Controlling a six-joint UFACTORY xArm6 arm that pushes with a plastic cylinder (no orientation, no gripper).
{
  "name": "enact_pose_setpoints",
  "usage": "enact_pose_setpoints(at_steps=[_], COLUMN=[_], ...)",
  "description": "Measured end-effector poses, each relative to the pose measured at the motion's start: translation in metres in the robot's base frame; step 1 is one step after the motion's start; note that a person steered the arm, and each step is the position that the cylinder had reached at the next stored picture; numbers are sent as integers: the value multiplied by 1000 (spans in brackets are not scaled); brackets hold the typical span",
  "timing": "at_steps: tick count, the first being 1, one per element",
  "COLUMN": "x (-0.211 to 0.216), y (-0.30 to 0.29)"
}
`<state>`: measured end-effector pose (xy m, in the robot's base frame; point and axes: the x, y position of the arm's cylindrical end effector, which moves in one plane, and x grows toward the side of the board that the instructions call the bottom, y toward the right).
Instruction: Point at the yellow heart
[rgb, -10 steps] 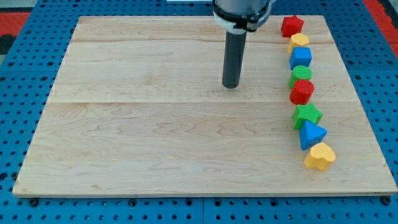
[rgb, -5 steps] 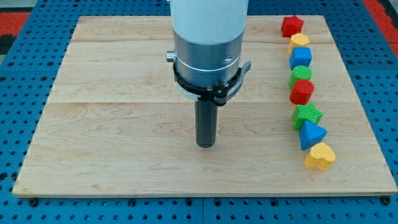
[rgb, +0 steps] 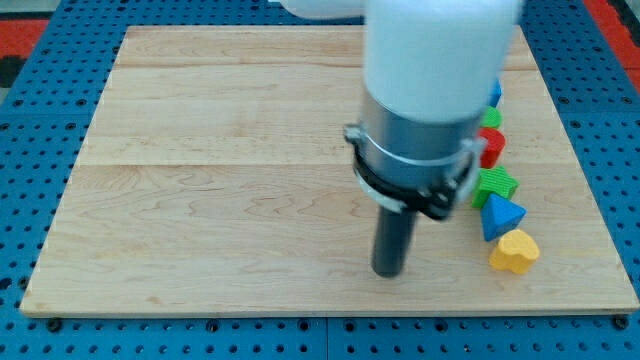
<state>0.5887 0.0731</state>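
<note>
nearest the view's bottom, my tip (rgb: 388, 271) rests on the wooden board (rgb: 200, 200), a plain rod end with nothing to spread or pinch. the yellow heart (rgb: 515, 251) lies to the view's right of it, near but apart, close to the board's bottom right corner. just above the heart, touching it, sits the blue triangle (rgb: 500, 216), then the green block (rgb: 494, 186), its shape unclear. farther up, the arm's wide grey and white body hides most of a red block (rgb: 491, 146), another green block (rgb: 491, 117) and a blue block (rgb: 496, 93). a blue pegboard (rgb: 40, 330) surrounds the board.
</note>
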Motion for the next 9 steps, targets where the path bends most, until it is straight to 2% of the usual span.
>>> enact_pose_setpoints(at_steps=[2,3,4,5,6,7,8,9], x=[24,30,26,26,2,-28,-13,-27], y=[41,92,175,224,235,202,186,157])
